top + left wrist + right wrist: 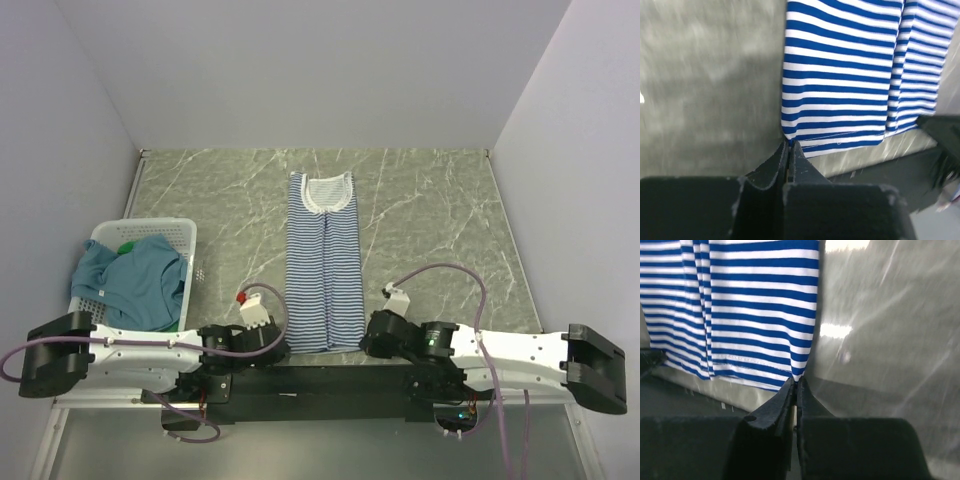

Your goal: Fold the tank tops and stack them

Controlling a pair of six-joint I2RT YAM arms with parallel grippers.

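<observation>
The striped tank top lies flat in the middle of the table, both sides folded in, neckline far, hem near the front edge. My left gripper is shut on the hem's near left corner. My right gripper is shut on the hem's near right corner. In the left wrist view the stripes spread up and right of the fingers. A teal tank top is heaped in the basket, with a bit of a green tank top showing behind it.
The white mesh basket stands at the left, beside the left arm. White walls close in the marble table at the back and both sides. A dark base bar runs along the table's near edge.
</observation>
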